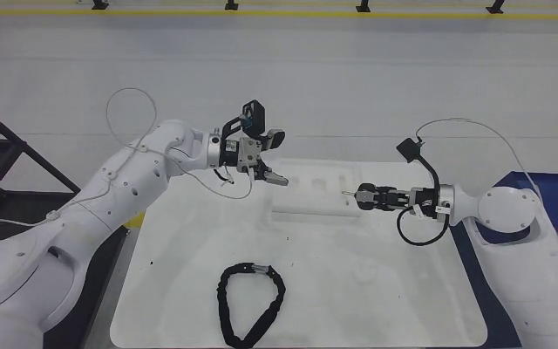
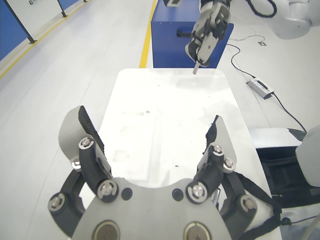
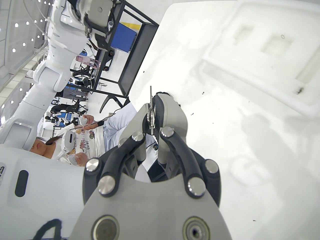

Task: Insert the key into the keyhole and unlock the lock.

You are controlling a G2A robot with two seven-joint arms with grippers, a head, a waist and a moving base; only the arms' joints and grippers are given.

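A black chain lock (image 1: pixel 251 301) lies coiled near the front of the white table (image 1: pixel 392 288), its silver lock body (image 1: pixel 254 269) at the far end of the loop. My right gripper (image 1: pixel 357 197) hovers over the table's back right, shut on a small metal key (image 3: pixel 150 96) whose blade sticks out past the fingertips. The left wrist view shows that gripper (image 2: pixel 200 58) with the key tip (image 2: pixel 195 70) pointing down. My left gripper (image 1: pixel 272 177) hangs open and empty above the table's back left, its two fingers (image 2: pixel 87 123) spread wide. Both grippers are well behind the lock.
A white foam tray (image 1: pixel 314 192) with shallow recesses sits at the back of the table between the grippers, also visible as the foam tray (image 3: pixel 270 51). A blue cabinet (image 2: pixel 172 41) stands beyond the table's right end. A black frame (image 1: pixel 26 166) stands to the left.
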